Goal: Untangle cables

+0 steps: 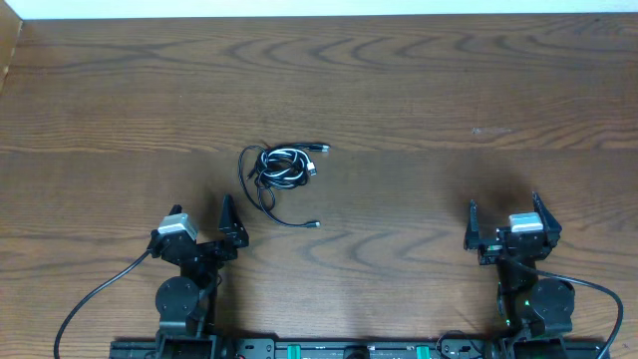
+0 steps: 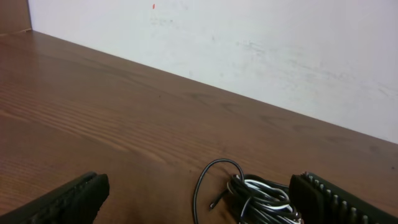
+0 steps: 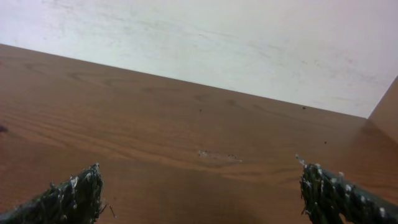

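Left end effector (image 1: pixel 204 227) and right end effector (image 1: pixel 505 217) sit spread, empty; the left should pinch a loose outer loop of the cables (image 1: pixel 282 172), not the clump

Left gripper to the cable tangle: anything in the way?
Nothing visible. Only tabletop lies between the open left gripper and the cables on the table. The left wrist view shows the tangle directly ahead, toward the right finger, with no other object near it.
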